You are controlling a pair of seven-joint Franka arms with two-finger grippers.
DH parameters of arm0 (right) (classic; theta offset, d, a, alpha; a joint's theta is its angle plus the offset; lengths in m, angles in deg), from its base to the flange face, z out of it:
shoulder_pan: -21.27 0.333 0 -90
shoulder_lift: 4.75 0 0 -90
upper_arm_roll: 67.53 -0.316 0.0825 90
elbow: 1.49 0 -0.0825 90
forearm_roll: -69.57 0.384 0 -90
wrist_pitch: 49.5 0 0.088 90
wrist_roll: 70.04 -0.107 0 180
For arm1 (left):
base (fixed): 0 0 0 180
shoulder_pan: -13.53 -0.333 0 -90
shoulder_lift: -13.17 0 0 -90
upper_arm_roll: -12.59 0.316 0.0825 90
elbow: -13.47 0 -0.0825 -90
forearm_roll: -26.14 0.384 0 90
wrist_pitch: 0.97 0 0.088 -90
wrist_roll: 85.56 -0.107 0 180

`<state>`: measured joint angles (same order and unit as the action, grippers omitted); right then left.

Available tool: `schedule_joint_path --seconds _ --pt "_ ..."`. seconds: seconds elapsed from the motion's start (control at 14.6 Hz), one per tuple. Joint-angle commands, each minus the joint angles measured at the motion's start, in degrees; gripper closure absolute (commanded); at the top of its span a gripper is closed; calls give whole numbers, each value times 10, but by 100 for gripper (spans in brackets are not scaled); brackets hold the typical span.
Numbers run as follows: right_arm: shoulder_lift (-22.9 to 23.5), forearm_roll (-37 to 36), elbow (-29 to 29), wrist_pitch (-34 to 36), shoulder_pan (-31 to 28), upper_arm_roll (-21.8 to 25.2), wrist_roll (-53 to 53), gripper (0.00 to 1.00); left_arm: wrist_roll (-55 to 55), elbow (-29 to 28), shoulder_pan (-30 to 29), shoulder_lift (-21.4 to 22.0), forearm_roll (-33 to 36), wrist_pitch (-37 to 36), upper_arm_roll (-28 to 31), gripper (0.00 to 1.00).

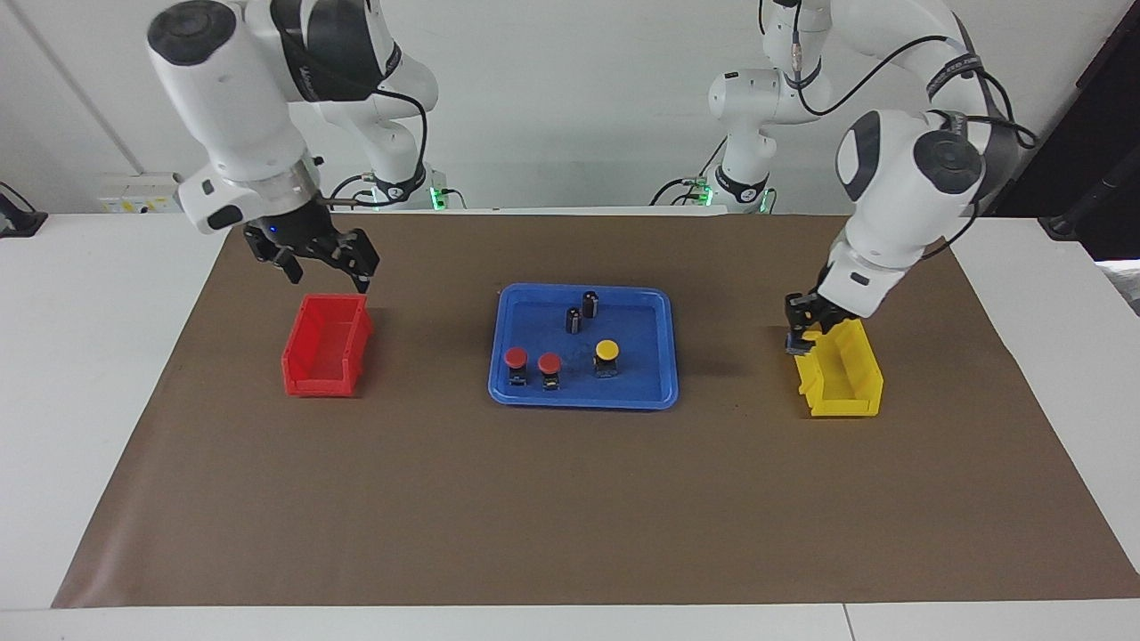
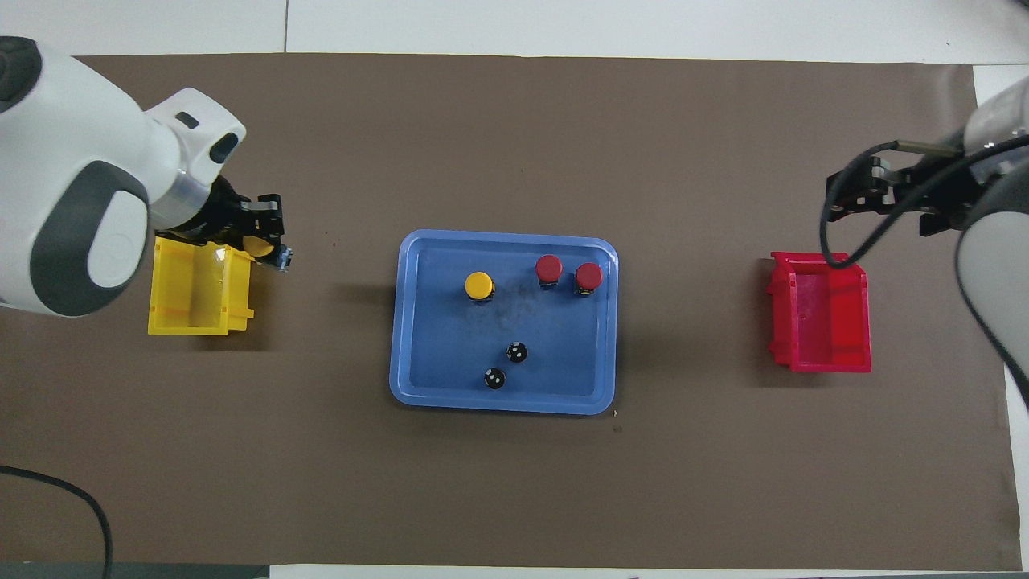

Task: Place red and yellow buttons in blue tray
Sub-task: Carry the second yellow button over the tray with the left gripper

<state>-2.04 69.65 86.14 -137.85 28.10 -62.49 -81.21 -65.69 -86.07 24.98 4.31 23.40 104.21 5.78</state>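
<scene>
The blue tray (image 1: 583,402) (image 2: 502,406) lies mid-table. In it stand two red buttons (image 1: 516,358) (image 1: 549,362) (image 2: 549,267) (image 2: 588,276) and one yellow button (image 1: 606,349) (image 2: 478,284). My left gripper (image 1: 799,334) (image 2: 269,241) is shut on the second yellow button (image 2: 257,246). It holds it just above the yellow bin's (image 1: 846,383) (image 2: 193,297) edge, on the side toward the tray. My right gripper (image 1: 325,267) (image 2: 852,197) is open and empty, raised over the red bin's (image 1: 325,352) (image 2: 824,322) rim.
Two capless black cylinders (image 1: 574,319) (image 1: 590,303) (image 2: 517,351) (image 2: 494,378) stand in the tray, nearer to the robots than the buttons. The red bin shows nothing inside. A brown mat (image 1: 570,516) covers the table.
</scene>
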Motion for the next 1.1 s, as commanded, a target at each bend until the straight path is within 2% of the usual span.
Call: schedule_joint_path --seconds 0.0,0.14,0.34,0.62,0.96,1.03 --pt "-24 -6 14 26 -72 -10 103 0 85 -41 63 2 -19 70 7 93" --pt "-25 -6 25 15 -101 -8 172 0 159 -60 120 -4 -20 120 7 94" --pt "-44 -9 40 13 -106 -6 176 0 199 -96 156 -6 -20 165 7 93" --pt "-42 -9 40 15 -104 1 176 0 199 -153 169 -4 -20 230 7 93" --pt "-43 -23 40 17 -95 -2 175 0 218 -159 167 -13 -21 272 7 92" --pt "-43 -23 40 17 -96 -2 175 0 217 -159 164 -14 -21 280 7 88"
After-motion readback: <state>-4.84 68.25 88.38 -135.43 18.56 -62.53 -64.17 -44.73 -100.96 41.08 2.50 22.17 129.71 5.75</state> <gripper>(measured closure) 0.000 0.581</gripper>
